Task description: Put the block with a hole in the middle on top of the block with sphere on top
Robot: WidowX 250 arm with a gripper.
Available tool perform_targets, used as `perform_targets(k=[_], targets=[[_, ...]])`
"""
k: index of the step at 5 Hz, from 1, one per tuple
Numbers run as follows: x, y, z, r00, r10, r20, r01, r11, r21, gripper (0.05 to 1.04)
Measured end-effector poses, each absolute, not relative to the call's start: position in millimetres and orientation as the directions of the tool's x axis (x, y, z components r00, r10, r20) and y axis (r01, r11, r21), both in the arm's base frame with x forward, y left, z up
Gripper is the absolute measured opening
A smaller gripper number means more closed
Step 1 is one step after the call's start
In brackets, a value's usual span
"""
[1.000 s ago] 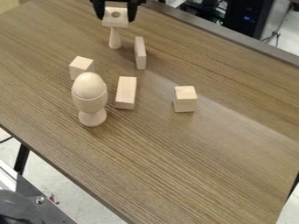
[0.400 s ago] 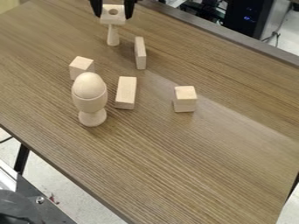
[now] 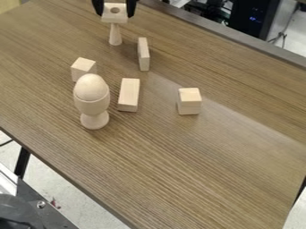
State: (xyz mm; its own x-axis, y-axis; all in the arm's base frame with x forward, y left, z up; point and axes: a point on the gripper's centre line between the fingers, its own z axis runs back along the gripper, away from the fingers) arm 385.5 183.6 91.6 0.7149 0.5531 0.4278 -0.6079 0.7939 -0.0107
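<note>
At the top edge, left of centre, is the black gripper (image 3: 115, 6), with one finger on each side of the light wooden block with a hole (image 3: 115, 17). It is shut on that block, whose round hole faces the camera. A slender wooden stem (image 3: 115, 36), wider at its foot, extends straight down from under the block. Left of centre, the egg-shaped wooden sphere (image 3: 91, 87) sits on a cup-like block with a round foot (image 3: 94, 107), upright on the table and well in front of the gripper.
A wooden cube (image 3: 83, 69) stands behind the cup-like block. One flat rectangular block (image 3: 129, 95) lies to its right, and a narrow block (image 3: 143, 54) is farther back. Another cube (image 3: 189, 101) is right of centre on the brown table (image 3: 203, 165).
The gripper has shifted slightly up and left in the view. The block with a hole and the stem beneath have moved with it, while the other wooden pieces kept their places.
</note>
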Motion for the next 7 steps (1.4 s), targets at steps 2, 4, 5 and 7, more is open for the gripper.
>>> perform_targets(k=[2, 4, 5, 7], targets=[[385, 188, 88, 0.707, 0.574, 0.413, -0.626, 0.780, -0.012, 0.813], [388, 190, 88, 0.697, 0.593, 0.403, -0.638, 0.769, -0.028, 0.813], [392, 192, 87, 0.695, 0.596, 0.403, -0.639, 0.768, -0.034, 0.813], [391, 193, 79, 0.695, 0.609, 0.383, -0.650, 0.759, -0.027, 1.009]])
